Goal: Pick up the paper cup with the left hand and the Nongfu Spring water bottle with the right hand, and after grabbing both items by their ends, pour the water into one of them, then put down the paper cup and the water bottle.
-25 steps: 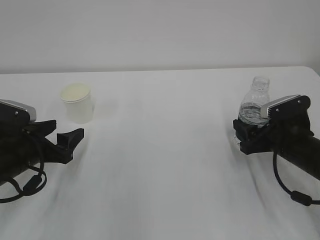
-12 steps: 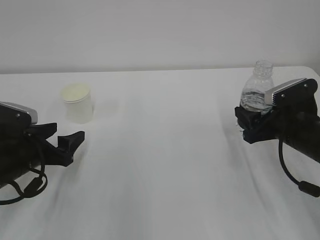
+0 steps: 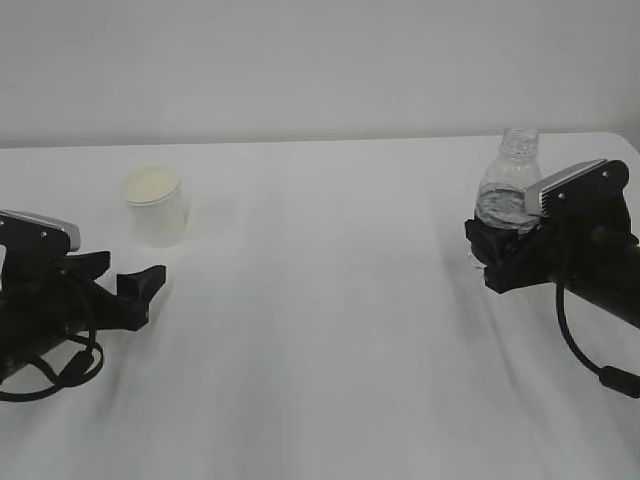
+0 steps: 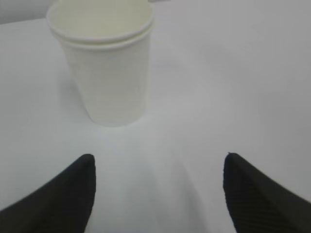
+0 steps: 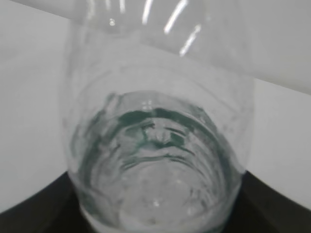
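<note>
We see the right fingers [image 3: 487, 262] pinching the bottle [image 3: 508, 190] at far right, while the left fingers [image 3: 125, 285] sit spread just short of the cup [image 3: 156, 207] standing on the table [image 3: 320, 330].

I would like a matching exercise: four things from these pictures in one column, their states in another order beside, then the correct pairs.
1. paper cup
2. water bottle
3. left end effector
4. right end effector

A. closed around the bottle
B. open, holding nothing
C. standing free on the table
D. gripped low, its neck open

Pairs: 1-C, 2-D, 3-B, 4-A
</note>
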{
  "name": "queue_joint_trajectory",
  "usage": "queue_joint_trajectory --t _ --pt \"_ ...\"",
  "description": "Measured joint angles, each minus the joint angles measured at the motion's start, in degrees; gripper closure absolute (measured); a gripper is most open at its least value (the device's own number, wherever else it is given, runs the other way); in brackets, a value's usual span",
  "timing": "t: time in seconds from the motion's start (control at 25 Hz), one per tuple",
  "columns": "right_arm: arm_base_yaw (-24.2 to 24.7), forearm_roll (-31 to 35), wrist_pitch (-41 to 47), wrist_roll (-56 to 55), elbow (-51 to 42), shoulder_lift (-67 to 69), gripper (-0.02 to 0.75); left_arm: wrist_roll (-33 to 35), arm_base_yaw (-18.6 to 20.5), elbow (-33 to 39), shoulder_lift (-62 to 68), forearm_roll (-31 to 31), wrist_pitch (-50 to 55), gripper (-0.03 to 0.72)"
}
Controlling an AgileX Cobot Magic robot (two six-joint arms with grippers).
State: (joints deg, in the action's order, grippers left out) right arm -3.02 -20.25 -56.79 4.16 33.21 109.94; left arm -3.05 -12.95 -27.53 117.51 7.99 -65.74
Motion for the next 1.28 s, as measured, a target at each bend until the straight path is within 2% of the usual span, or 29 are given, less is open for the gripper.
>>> queue_joint_trajectory --t 0.12,0.16,0.32,0.64,0.88,1.28 --pt "0.0 -0.08 0.08 -0.1 0.0 0.0 0.239 0.11 0.0 -1.85 0.13 -1.25 0.0 0.101" --pt "0.0 -0.25 0.08 -0.22 0.0 0.0 0.191 0.11 0.0 -2.27 0.35 -1.72 0.0 0.101" --pt "0.0 -1.37 0.21 -0.22 0.0 0.0 0.235 0.11 0.0 -4.11 2.05 -2.61 0.0 0.101" --pt "0.0 -2.25 0.21 -0.86 0.0 0.0 0.212 0.11 0.0 -5.69 5.1 -3.0 0.0 0.101" --pt "0.0 -2.29 0.21 -1.07 0.0 0.0 0.26 0.11 0.0 -5.69 5.58 -3.2 0.0 0.101" --pt "0.0 -2.52 0.21 -1.26 0.0 -0.15 0.269 0.21 0.0 -5.82 5.58 -3.2 0.0 0.101"
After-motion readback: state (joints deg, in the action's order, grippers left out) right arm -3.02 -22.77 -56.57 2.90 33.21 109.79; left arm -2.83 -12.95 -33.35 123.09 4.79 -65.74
